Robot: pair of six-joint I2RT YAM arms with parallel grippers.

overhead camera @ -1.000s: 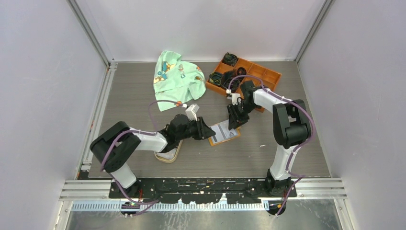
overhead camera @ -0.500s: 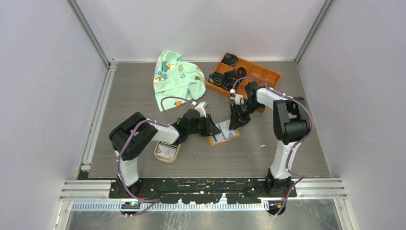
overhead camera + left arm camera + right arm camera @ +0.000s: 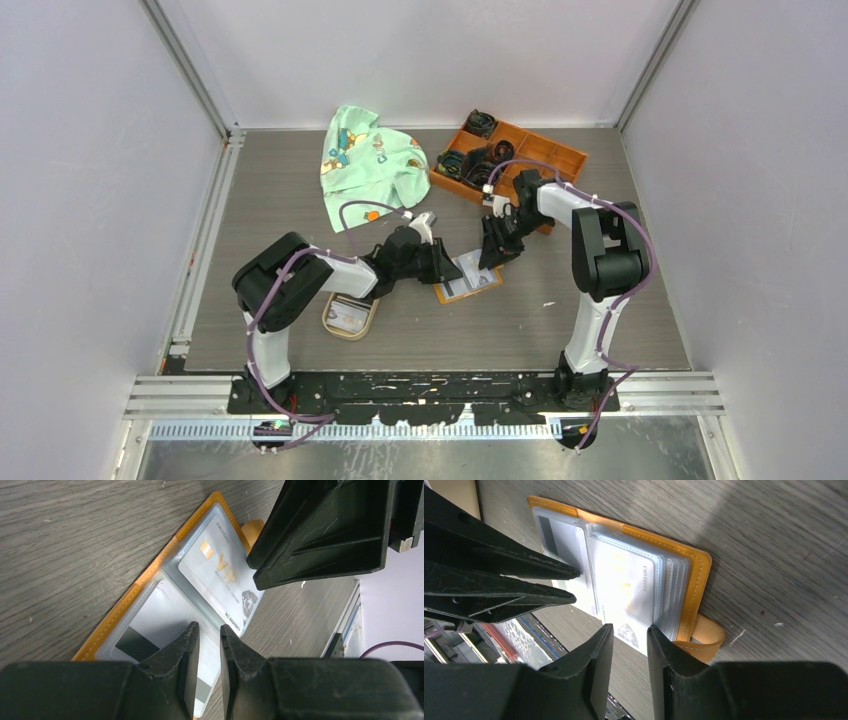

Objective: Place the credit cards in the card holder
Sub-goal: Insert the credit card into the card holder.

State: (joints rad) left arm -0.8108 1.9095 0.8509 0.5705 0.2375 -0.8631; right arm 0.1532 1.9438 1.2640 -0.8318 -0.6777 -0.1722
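The orange card holder (image 3: 470, 279) lies open on the table, pale slots facing up. A white VIP credit card (image 3: 220, 577) sits in its right-hand page. Another credit card, with a dark stripe (image 3: 142, 637), lies in the left-hand page, its end sticking out past the holder's edge. My left gripper (image 3: 209, 626) hovers low over that striped card, jaws a narrow gap apart, nothing pinched. My right gripper (image 3: 630, 627) stands open over the VIP card's near edge, beside the snap tab (image 3: 706, 640). More cards (image 3: 350, 316) lie in the tan dish (image 3: 327, 322).
The orange compartmented tray (image 3: 545, 152) with dark coiled items stands at the back right, close behind my right arm. A green printed cloth (image 3: 365, 165) lies at the back centre. Both grippers crowd the holder, their tips a short way apart.
My left arm has edged right and come down lower over the holder's left page. My right gripper has turned slightly in place. The last half second shows almost no motion.
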